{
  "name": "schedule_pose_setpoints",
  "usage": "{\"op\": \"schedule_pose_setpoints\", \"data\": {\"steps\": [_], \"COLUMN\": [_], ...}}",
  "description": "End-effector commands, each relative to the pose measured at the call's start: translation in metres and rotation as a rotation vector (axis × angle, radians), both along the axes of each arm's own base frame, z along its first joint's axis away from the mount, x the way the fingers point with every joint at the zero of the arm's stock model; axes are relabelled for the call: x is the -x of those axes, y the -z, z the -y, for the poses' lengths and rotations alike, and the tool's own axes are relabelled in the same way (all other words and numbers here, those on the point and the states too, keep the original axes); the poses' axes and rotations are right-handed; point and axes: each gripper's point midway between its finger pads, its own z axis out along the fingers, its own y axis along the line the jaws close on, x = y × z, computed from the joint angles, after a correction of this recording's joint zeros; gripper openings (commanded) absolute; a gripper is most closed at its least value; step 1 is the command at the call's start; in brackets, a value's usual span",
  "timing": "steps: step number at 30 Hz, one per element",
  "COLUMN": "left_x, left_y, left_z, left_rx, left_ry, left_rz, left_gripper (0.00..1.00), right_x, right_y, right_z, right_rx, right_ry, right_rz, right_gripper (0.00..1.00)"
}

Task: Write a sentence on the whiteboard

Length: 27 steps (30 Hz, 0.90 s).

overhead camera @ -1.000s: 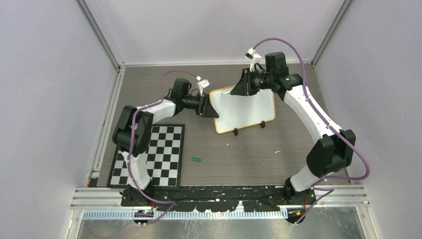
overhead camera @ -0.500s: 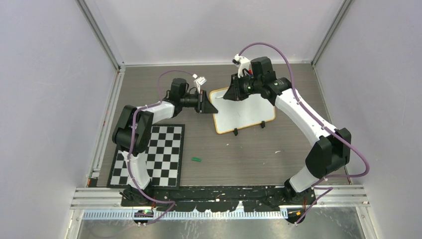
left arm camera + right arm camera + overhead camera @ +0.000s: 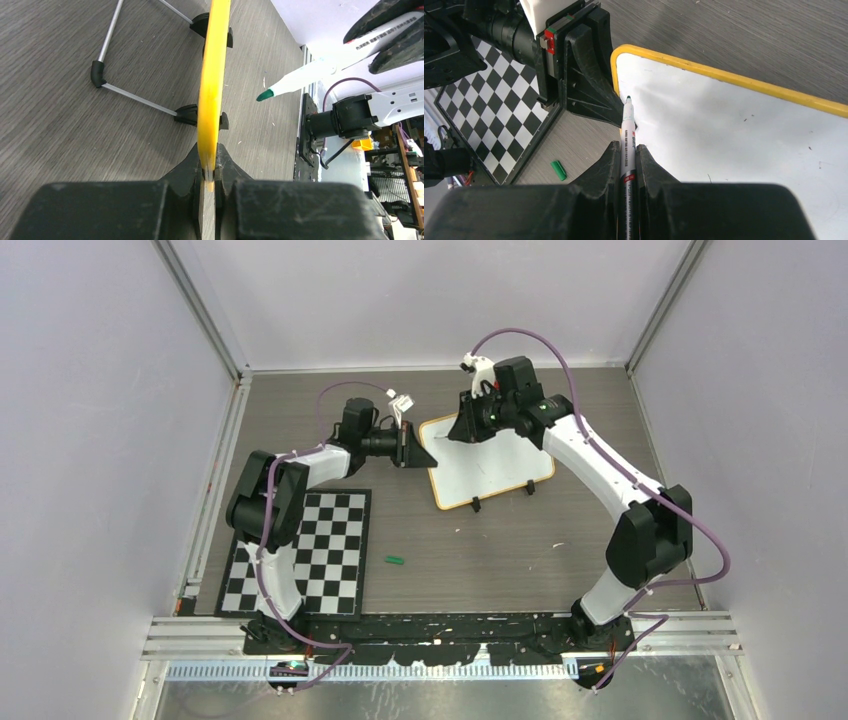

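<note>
The whiteboard [image 3: 500,462] stands tilted on its two black feet at the table's middle back. Its yellow frame [image 3: 213,85] runs edge-on up the left wrist view. My left gripper [image 3: 213,172] is shut on the board's left edge [image 3: 432,468]. My right gripper [image 3: 627,150] is shut on a white marker [image 3: 628,127] with a green tip. That tip hovers by the board's upper left corner [image 3: 624,55], right next to the left gripper's fingers [image 3: 594,100]. The marker [image 3: 310,75] also shows from the left wrist. The sentence is out of view; the white face [image 3: 734,135] bears only faint specks.
A black-and-white checkerboard mat [image 3: 300,555] lies at the front left. A small green cap [image 3: 394,561] lies on the wood table between mat and board. The board's wire stand [image 3: 135,97] reaches out behind it. Grey walls close in the back and both sides.
My left gripper has shut on the board's left edge. My right arm has lowered the marker a little, by the board's upper left corner.
</note>
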Motion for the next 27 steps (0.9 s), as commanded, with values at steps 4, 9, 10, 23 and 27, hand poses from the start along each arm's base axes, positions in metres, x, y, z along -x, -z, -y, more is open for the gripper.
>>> {"op": "schedule_pose_setpoints", "data": {"steps": [4,9,10,23,27], "left_x": [0.001,0.002,0.002,0.002,0.003], "left_y": [-0.001,-0.001,-0.002,-0.001,0.0], "left_z": [-0.001,-0.001,-0.001,-0.001,-0.002], "left_rx": [0.005,0.006,0.006,0.003,0.003], "left_ry": [0.018,0.024,0.025,0.027,0.028], "left_rz": [0.03,0.03,0.031,0.035,0.033], "left_gripper": [0.0,0.0,0.0,0.0,0.0], "right_x": [-0.019,-0.024,-0.024,-0.03,-0.033], "right_y": [-0.035,-0.039,-0.039,-0.035,-0.032], "right_z": [-0.014,-0.017,-0.017,-0.023,-0.023], "right_rx": [-0.063,-0.071,-0.071,-0.074,-0.068], "right_ry": [0.003,0.007,0.006,-0.001,0.005], "right_rz": [0.096,0.1,0.1,0.09,0.088], "right_gripper": [0.0,0.0,0.0,0.0,0.0]}}
